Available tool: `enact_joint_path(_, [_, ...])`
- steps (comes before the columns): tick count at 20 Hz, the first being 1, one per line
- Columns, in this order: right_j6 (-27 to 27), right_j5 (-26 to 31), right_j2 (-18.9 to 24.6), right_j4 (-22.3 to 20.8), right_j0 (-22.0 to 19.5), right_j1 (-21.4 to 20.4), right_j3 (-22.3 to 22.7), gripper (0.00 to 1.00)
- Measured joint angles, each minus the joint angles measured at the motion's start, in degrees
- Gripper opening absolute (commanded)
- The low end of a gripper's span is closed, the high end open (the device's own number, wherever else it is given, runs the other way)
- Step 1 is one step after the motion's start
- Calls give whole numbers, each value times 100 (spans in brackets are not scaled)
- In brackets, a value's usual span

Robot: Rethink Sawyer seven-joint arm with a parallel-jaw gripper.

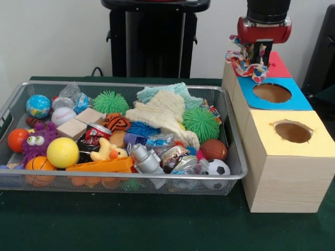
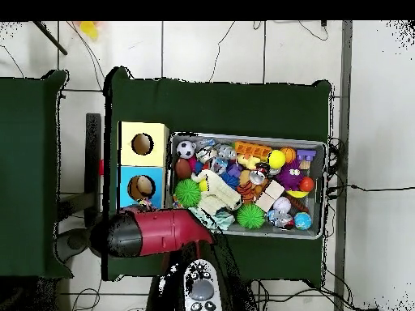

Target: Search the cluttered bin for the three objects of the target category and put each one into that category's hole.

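My gripper (image 1: 259,54) is shut on a floppy soft piece (image 1: 247,61) with a red, blue, yellow and white pattern. It holds the piece in the air over the far boxes, between the red top and the blue top. The yellow-topped wooden box's hole (image 1: 293,132) is nearer the camera and apart from the gripper; it also shows in the overhead view (image 2: 142,144). The wire mesh bin (image 1: 125,85) is full of toys; it also shows in the overhead view (image 2: 243,136). A second patterned piece (image 1: 211,110) peeks out by the bin's right wall. In the overhead view the red arm (image 2: 162,231) hides the gripper.
A blue-topped box (image 1: 272,94) and a red-topped box (image 1: 277,67) stand in a row behind the yellow one. The bin holds green spiky balls (image 1: 201,123), a cream cloth (image 1: 162,112), a yellow ball (image 1: 62,152), wooden blocks and foil packets. The pedestal (image 1: 154,39) stands behind the table.
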Motion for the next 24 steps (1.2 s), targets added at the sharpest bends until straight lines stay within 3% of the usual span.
enact_joint_path(6, [0, 455, -23, 140, 34, -275, -227, 0])
enact_joint_path(12, [0, 544, -119, 154, 100, -370, -428, 0])
enact_joint_path(24, [0, 544, -274, 169, 323, 20, -907, 0])
